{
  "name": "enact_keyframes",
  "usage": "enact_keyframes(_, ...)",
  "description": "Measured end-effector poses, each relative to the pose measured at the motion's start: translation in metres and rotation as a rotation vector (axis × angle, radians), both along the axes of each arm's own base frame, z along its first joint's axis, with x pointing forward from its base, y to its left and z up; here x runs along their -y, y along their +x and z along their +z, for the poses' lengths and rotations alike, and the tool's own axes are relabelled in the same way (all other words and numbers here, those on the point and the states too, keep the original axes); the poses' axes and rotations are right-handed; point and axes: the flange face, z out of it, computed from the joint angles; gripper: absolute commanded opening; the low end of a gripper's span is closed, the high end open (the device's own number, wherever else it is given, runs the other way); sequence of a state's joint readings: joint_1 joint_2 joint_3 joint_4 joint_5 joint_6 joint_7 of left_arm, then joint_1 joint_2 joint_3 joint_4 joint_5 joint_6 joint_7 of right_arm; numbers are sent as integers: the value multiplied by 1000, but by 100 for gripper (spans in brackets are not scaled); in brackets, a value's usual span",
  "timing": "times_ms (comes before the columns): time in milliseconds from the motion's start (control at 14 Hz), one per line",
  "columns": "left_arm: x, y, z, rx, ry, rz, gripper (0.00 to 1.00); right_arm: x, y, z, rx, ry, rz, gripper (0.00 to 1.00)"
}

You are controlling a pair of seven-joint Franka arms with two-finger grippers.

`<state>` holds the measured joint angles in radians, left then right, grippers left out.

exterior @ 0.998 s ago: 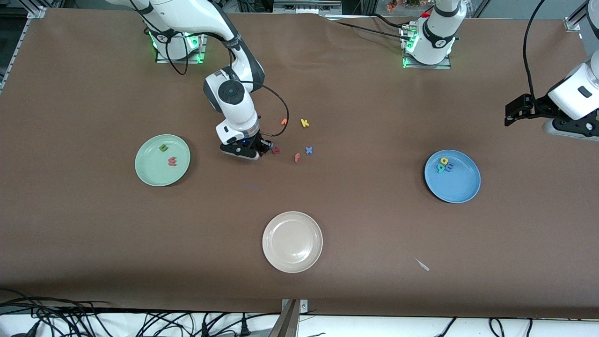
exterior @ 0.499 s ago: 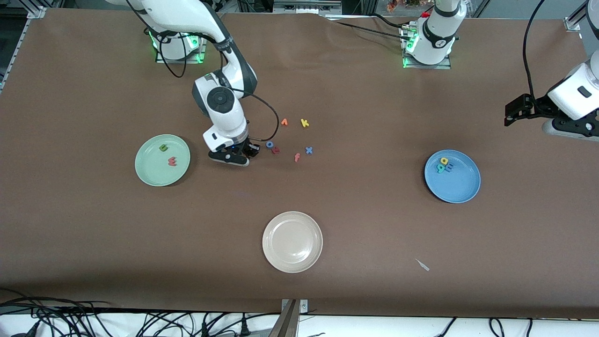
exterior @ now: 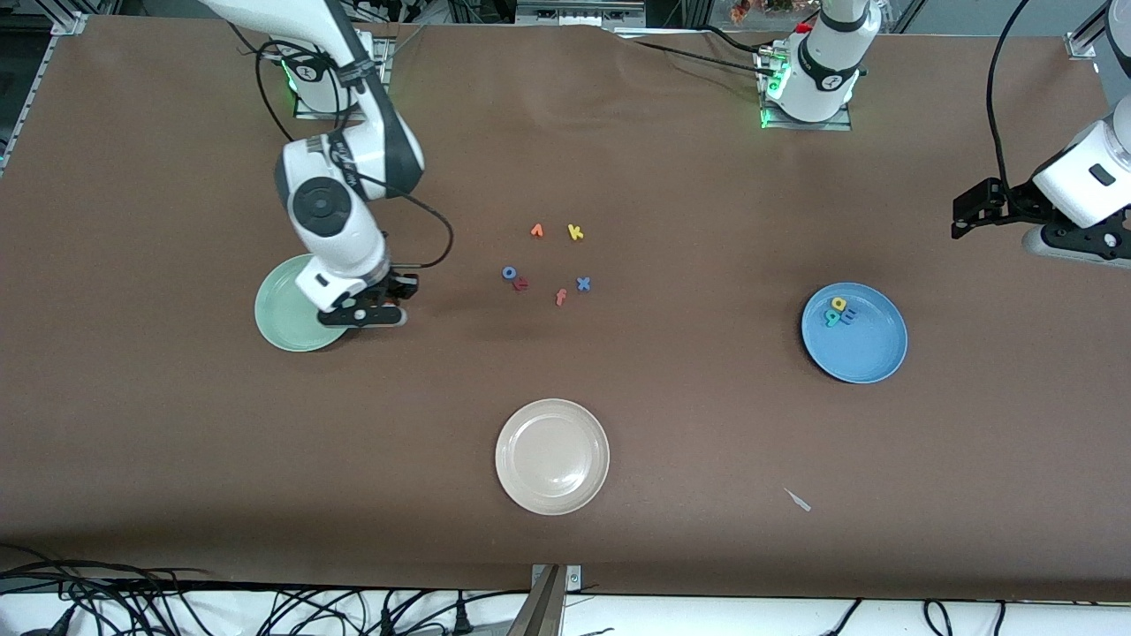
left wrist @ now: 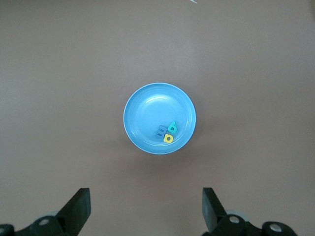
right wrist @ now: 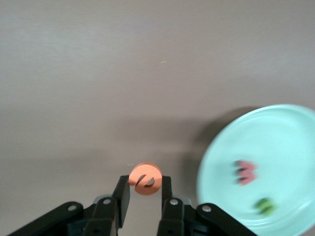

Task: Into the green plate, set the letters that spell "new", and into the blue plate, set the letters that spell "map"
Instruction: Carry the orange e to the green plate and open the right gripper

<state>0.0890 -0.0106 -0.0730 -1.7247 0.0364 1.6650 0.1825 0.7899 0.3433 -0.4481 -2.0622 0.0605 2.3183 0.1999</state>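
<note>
My right gripper (exterior: pixel 358 316) hangs over the edge of the green plate (exterior: pixel 281 325) that faces the table's middle. It is shut on the orange e (right wrist: pixel 145 179), which is pinched between the fingertips of the right gripper (right wrist: pixel 145 184). The pinkish-red w (right wrist: pixel 246 172) and green n (right wrist: pixel 265 205) lie in the green plate (right wrist: pixel 275 147). The blue plate (exterior: pixel 870 349) holds the yellow a (exterior: pixel 838 304), teal p (exterior: pixel 832 318) and blue m (exterior: pixel 846 316). My left gripper (exterior: pixel 1080 246) waits open, high at its end of the table, above the blue plate (left wrist: pixel 147 105).
Loose letters lie mid-table: an orange one (exterior: pixel 536 230), a yellow k (exterior: pixel 575 232), a blue ring (exterior: pixel 509 273), a dark red one (exterior: pixel 520 283), an orange f (exterior: pixel 560 297) and a blue x (exterior: pixel 583 283). A cream-white plate (exterior: pixel 552 456) sits nearer the camera, with a white scrap (exterior: pixel 798 500) beside it.
My right gripper has carried the orange e from the cluster of loose letters across to the green plate's edge. The left arm has not moved.
</note>
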Motion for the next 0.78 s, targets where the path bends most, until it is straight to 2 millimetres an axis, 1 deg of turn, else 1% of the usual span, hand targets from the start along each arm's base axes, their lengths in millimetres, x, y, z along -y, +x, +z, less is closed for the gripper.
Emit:
enact_keyframes(143, 0, 0, -1, -1, 0, 0, 100, 45, 5, 1, -19, -14, 72, 21)
enact_keyframes(285, 0, 1, -1, -2, 0, -1, 100, 98, 5, -1, -34, -26, 130, 21)
enact_keyframes(356, 0, 1, -2, -4, 0, -1, 100, 120, 2, -3, -39, -28, 145, 21)
enact_keyframes(428, 1, 1, -3, -6, 0, -1, 100, 136, -2, -5, -42, -28, 155, 21)
enact_keyframes(499, 1, 1, -3, -7, 0, -2, 100, 146, -6, -8, -39, -27, 166, 22)
enact_keyframes(570, 1, 1, -3, -8, 0, -2, 100, 152, -10, -12, -28, -28, 174, 24)
enact_keyframes(642, 1, 1, -3, -8, 0, -2, 100, 156, -14, -19, -15, -31, 183, 34)
enact_keyframes(713, 1, 1, -3, -8, 0, -3, 100, 158, -19, -25, -5, -32, 187, 41)
enact_keyframes(784, 2, 1, -3, -8, -1, -3, 100, 159, -23, -29, 1, -33, 188, 42)
